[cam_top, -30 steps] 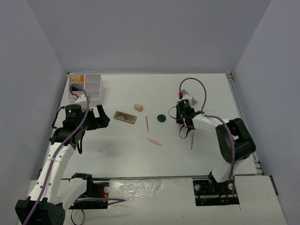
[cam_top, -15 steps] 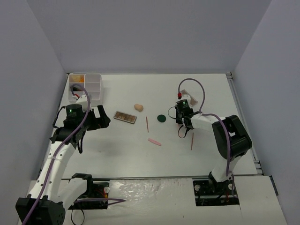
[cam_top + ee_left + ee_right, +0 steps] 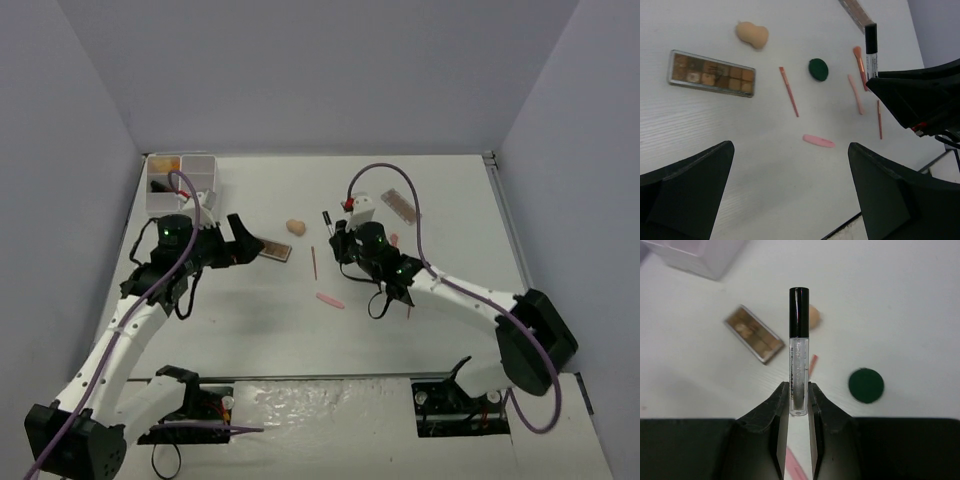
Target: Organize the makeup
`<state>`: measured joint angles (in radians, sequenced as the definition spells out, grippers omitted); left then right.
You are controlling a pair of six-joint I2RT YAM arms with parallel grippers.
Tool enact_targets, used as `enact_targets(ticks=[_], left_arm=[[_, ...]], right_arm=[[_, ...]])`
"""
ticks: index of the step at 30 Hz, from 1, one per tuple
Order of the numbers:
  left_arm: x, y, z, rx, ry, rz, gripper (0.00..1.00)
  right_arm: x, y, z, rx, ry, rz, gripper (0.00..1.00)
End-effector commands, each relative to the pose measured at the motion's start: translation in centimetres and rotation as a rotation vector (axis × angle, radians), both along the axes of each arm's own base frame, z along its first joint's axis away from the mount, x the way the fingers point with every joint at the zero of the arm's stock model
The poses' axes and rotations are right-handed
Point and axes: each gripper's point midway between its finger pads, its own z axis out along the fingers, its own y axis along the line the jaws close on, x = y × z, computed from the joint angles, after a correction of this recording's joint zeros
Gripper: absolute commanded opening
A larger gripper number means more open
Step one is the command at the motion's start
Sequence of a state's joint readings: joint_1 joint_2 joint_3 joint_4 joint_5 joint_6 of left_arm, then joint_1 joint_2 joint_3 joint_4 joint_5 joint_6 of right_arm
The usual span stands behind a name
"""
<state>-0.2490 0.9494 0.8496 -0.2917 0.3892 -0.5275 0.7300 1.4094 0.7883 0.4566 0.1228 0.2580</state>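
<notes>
Fine dark print runs down the clear tube (image 3: 798, 355) at the centre of the right wrist view, too small to read. No other lettering is legible.

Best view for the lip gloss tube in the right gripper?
Right wrist: lip gloss tube centred, black cap up, clamped in the right gripper. Left wrist shows it smaller, near the top edge; top external, only a dark sliver.
</notes>
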Motion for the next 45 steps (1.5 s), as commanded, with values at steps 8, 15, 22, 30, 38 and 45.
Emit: enact_targets(ticks=[8,15,22,30,38,45], left_arm=[[1.1,-8.2,11.0,-0.239,-0.294,-0.084,0.96],[1.1,-9.4,12.5,-0.311,-0.326,-0.092,0.87],[1.3,-9.9,12.4,-0.342,-0.323,-0.093,0.54],[1.5,-11.0,11.8,-0.354,-0.295,-0.121,0.32],[1.8,-10.6,11.2,-0.303,-0.301,-0.102,0.00],[3.6,-7.0,10.7,-0.108,-0.362,0.046,0.00]], right_arm=[[-7.0,6.7,12.8,0.270,-0.325,0.257,0.00],[-8.4,7.8,13.5,0.292,-0.356,0.313,0.00],[-8.8,8.1,13.4,0.291,-0.361,0.332,0.00],[-8.8,8.2,13.2,0.291,-0.364,0.334,0.00],[-8.5,8.0,12.8,0.274,-0.371,0.321,0.28],[-7.5,6.8,11.5,0.188,-0.353,0.266,0.90]])
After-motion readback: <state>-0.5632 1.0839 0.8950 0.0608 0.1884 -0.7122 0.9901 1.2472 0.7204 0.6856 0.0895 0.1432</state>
